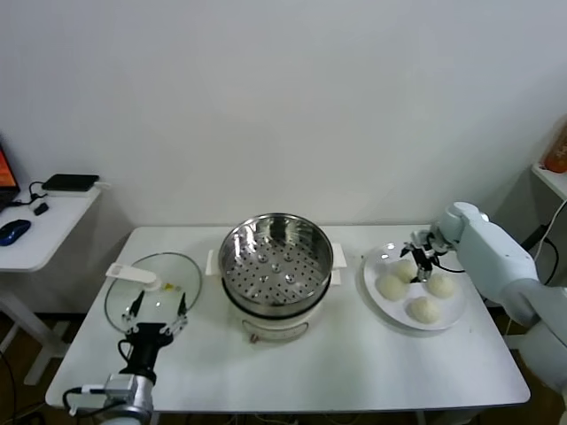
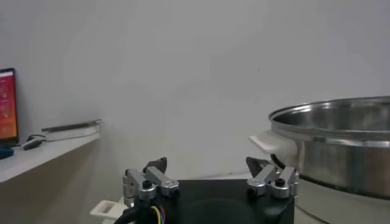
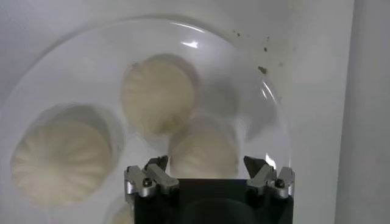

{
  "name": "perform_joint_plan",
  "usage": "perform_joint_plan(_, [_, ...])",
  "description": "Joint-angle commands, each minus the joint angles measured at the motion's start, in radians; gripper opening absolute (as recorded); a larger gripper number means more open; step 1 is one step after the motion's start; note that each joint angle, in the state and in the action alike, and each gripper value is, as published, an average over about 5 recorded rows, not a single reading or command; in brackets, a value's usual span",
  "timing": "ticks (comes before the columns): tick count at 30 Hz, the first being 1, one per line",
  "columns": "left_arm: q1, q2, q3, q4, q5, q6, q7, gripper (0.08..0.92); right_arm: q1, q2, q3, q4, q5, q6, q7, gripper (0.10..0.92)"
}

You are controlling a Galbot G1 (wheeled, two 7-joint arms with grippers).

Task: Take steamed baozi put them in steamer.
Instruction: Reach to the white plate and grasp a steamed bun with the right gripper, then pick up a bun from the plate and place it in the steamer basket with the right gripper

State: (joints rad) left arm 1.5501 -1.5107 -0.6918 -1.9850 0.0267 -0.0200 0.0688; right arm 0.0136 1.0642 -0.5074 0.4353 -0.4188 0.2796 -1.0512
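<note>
The steamer (image 1: 275, 263), a shiny steel pot with a perforated tray on a white base, stands at the table's middle; its tray holds nothing. Four creamy-white baozi lie on a round white plate (image 1: 373, 268) to its right: one at the far side (image 1: 406, 270), one at the left (image 1: 391, 286), one at the right (image 1: 440, 284), one nearest me (image 1: 423, 309). My right gripper (image 1: 423, 252) hovers open over the plate's far side. In the right wrist view the gripper (image 3: 207, 167) is open just above one baozi (image 3: 204, 152), with others (image 3: 159, 94) (image 3: 61, 159) beside it. My left gripper (image 1: 155, 319) is open and empty, parked at the front left.
A flat glass lid (image 1: 151, 288) lies left of the steamer, under my left gripper, with a white handle reaching from its middle out over its left edge. The left wrist view shows the steamer's wall (image 2: 341, 140). A side table (image 1: 35, 235) stands at the far left.
</note>
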Motion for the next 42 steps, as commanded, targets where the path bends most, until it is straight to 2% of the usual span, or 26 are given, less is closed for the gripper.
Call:
perform_joint_plan(1, [0.001,0.001,0.0,0.001,0.0,-0.001,-0.002,0.823,-0.004,0.008,0.028,-0.02,-0.03,0.002,0.0,0.823])
perform_joint_plan(5, [0.002,0.0,0.0,0.002,0.0,-0.002,-0.002,0.823,-0.005,0.009,0.032,-0.024,-0.034,0.0,-0.001,0.818])
perform_joint_plan(16, [0.004,-0.001,-0.003,0.001,-0.001,-0.005,-0.005,0.823,-0.011,0.009,0.044,-0.026,-0.032,0.0,0.0,0.721])
perform_joint_plan(24, [0.005,-0.002,-0.004,0.003,-0.001,-0.007,-0.006,0.823,-0.007,-0.003,0.04,0.001,-0.021,0.003,0.0,0.688])
perform_joint_plan(31, [0.007,-0.002,-0.009,-0.003,0.0,-0.006,-0.005,0.823,0.015,-0.068,-0.03,0.14,0.044,0.015,-0.01,0.687])
perform_joint_plan(42, [0.013,-0.002,-0.009,-0.022,0.015,0.004,-0.007,0.823,0.205,-0.211,-0.282,0.52,0.177,0.03,-0.025,0.679])
